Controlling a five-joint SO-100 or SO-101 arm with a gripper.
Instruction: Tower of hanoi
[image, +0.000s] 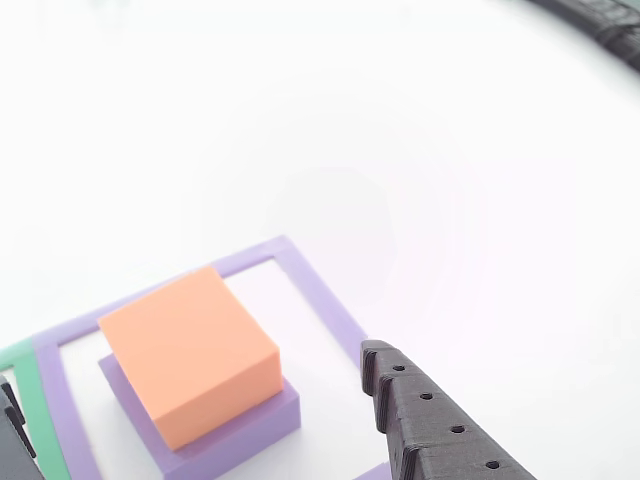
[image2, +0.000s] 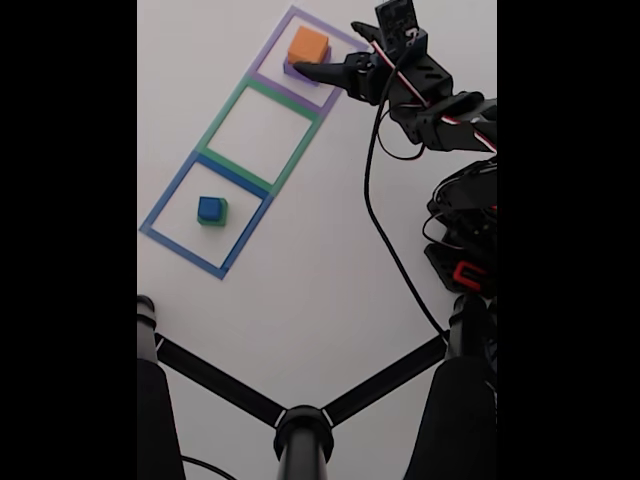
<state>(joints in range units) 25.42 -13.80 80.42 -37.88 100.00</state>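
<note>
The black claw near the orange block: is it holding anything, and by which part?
Nothing is held. The fingers are spread on either side of the orange foam block, which sits on the flat purple foam square, without touching it.

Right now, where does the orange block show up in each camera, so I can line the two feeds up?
Other view: the orange block sits lower left, stacked on the purple block, inside the purple tape outline.
Fixed view: the orange block is at top centre, on the purple block, with the gripper just right of it.
Shared landmark: the purple tape outline around the stack.
</note>
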